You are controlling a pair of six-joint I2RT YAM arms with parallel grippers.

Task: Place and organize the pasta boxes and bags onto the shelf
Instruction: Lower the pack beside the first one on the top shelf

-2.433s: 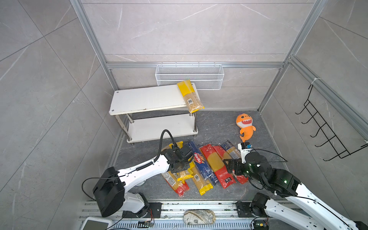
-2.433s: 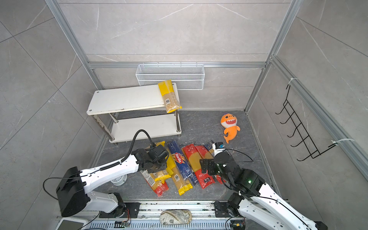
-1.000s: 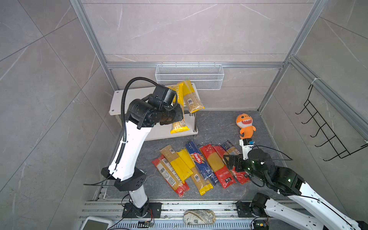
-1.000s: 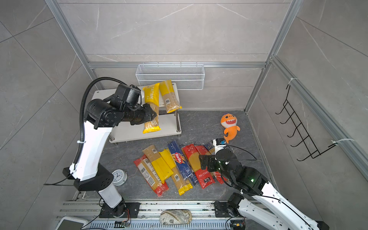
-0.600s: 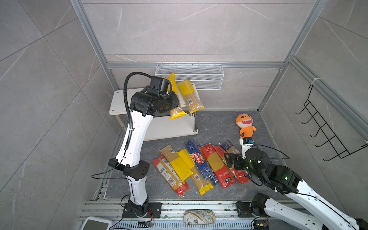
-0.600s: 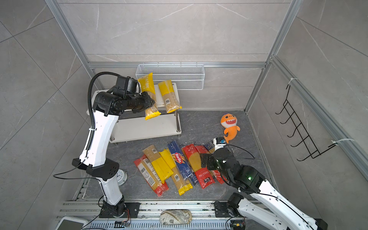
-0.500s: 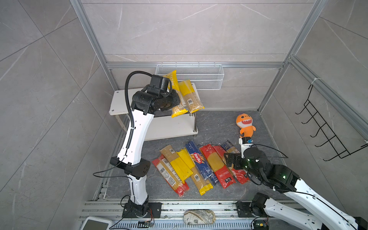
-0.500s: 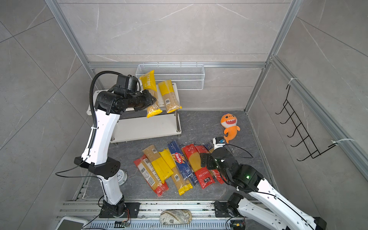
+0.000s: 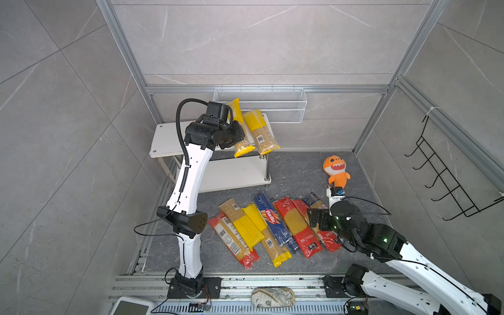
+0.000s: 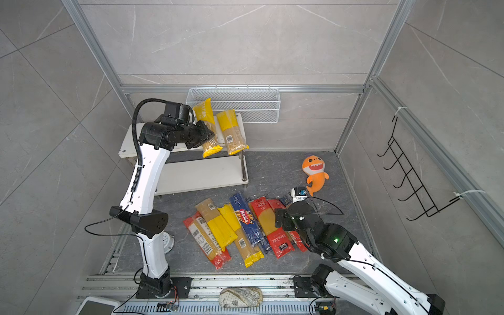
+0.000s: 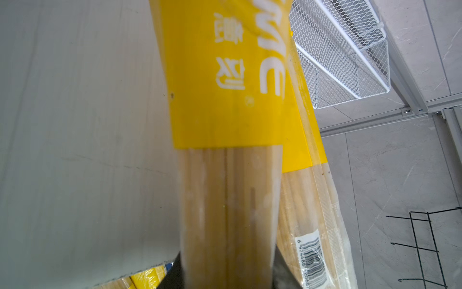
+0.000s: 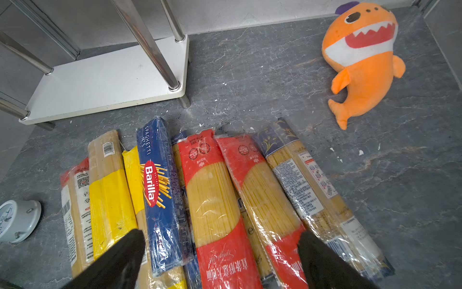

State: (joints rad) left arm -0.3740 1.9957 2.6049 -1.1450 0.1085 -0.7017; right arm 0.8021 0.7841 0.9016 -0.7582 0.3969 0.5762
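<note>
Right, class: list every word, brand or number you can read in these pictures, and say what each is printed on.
"Barilla": dark-blue pack.
"SPAGHETTI No 5": same pack's end.
Unreadable: large white letters, cropped, and blurred Chinese characters on the held yellow pack.
Cut off: barcode digits on the second yellow pack.
Too small: print on the red packs.

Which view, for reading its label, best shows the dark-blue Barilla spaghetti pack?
Right wrist view: the dark-blue Barilla spaghetti pack is close, logo legible. Both top views show it small; the left wrist view not recognisably.
</note>
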